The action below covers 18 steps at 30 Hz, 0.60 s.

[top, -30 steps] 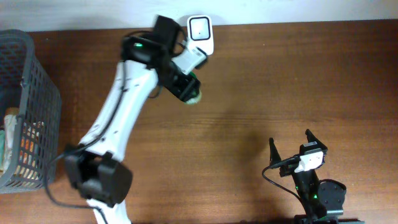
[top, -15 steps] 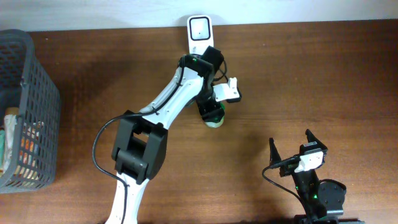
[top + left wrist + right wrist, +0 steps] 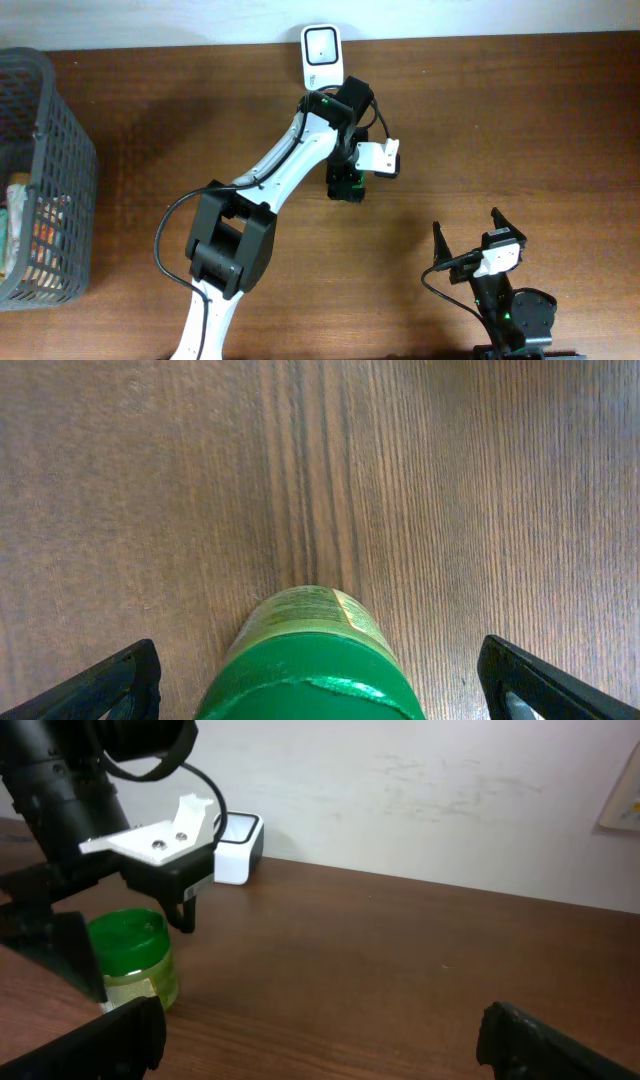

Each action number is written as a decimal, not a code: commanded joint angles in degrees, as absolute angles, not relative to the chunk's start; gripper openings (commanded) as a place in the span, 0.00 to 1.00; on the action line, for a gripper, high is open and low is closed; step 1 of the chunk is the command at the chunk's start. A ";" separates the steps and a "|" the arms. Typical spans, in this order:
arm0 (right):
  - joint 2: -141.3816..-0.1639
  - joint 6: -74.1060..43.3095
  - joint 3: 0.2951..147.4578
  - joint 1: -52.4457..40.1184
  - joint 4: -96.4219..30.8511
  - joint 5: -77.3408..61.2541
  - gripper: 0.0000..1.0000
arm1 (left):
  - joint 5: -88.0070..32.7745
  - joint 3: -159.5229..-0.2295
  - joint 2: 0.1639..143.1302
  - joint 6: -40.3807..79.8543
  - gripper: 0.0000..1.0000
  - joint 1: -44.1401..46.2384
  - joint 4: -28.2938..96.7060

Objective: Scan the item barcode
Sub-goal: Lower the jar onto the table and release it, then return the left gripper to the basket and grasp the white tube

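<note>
Overhead view, centre: left gripper (image 3: 346,186), jaws spread wide, straddles the upright green-lidded jar (image 3: 133,958) without touching it. Scanner (image 3: 322,55) stands at top centre. Right gripper (image 3: 466,225), lower right, jaws parted, holds nothing.

The brown wood-grain desk (image 3: 520,120) carries three things. A white scanner (image 3: 322,55) sits at its 12 o'clock edge. A grey mesh basket (image 3: 70,190) stands at 9 o'clock, partly out of view. A green-lidded jar (image 3: 132,960) stands upright near the centre, 6 o'clock of the scanner and apart from it.
</note>
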State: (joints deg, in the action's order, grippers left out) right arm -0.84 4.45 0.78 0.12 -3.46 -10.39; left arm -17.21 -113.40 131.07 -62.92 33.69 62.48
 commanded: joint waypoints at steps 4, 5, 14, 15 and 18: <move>-0.36 4.08 0.32 0.01 -3.66 -10.26 0.98 | -18.24 -124.29 124.60 -40.29 0.99 31.59 62.65; -0.36 4.08 0.32 0.01 -3.66 -10.26 0.98 | -18.24 -126.45 122.80 -34.37 0.99 30.65 62.85; -0.36 4.08 0.32 0.01 -3.66 -10.26 0.98 | -14.44 -141.97 109.67 -14.26 0.93 13.23 73.30; -0.36 4.08 0.32 0.01 -3.66 -10.26 0.98 | -11.79 -142.41 108.01 -10.07 0.84 10.04 73.14; -0.36 4.08 0.32 0.01 -3.66 -10.26 0.98 | -3.60 -142.45 104.16 4.27 0.85 -0.05 73.67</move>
